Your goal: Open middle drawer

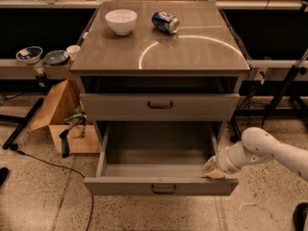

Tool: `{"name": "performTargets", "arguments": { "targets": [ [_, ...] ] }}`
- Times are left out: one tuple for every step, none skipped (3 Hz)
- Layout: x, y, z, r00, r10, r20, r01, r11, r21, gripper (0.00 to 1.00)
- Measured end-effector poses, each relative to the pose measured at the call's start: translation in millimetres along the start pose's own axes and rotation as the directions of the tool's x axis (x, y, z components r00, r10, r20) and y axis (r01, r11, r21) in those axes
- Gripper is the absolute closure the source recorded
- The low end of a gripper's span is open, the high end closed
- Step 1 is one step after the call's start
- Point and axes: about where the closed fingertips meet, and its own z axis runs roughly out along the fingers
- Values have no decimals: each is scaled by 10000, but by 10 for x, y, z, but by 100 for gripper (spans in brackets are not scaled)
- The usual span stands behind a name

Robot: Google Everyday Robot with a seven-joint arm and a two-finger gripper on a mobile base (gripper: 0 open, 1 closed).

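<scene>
Your gripper (213, 169) sits at the right front corner of the middle drawer (156, 154), low on the right side of the view. Its pale tip rests against the top edge of the drawer front, just inside that corner. You cannot tell from here whether it is clenched or released. The white arm (269, 151) behind it runs off to the right edge of the view.

The middle drawer stands well out from the cabinet, with its grey inside bare to the camera. Its small dark bar handle (163, 188) is at the centre of the front panel, to the left of the gripper and apart from it. Directly above, the taller drawer front (120, 107) is flush with the cabinet, with its own dark handle (160, 105) at the centre. A dark recess lies between that front and the cabinet top (192, 57).

On the top you have a white bowl (121, 20) at the back left. A blue drink can (165, 21) lies on its side just to the right of it, apart from the bowl.

Left of the cabinet, an open cardboard box (60, 109) stands on the speckled floor (43, 201). Two dark bowls (29, 54) and a small white cup (73, 50) sit on a low shelf behind it. A black cable (48, 163) crosses the floor at the lower left.
</scene>
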Motion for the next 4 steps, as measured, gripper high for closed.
{"name": "performTargets", "arguments": {
  "targets": [
    [0, 0, 0, 10000, 0, 0, 0, 10000, 0, 81],
    [0, 0, 1, 10000, 0, 0, 0, 10000, -1, 58],
    [0, 0, 1, 10000, 0, 0, 0, 10000, -1, 35],
    [0, 1, 1, 10000, 0, 1, 0, 10000, -2, 12]
  ]
}}
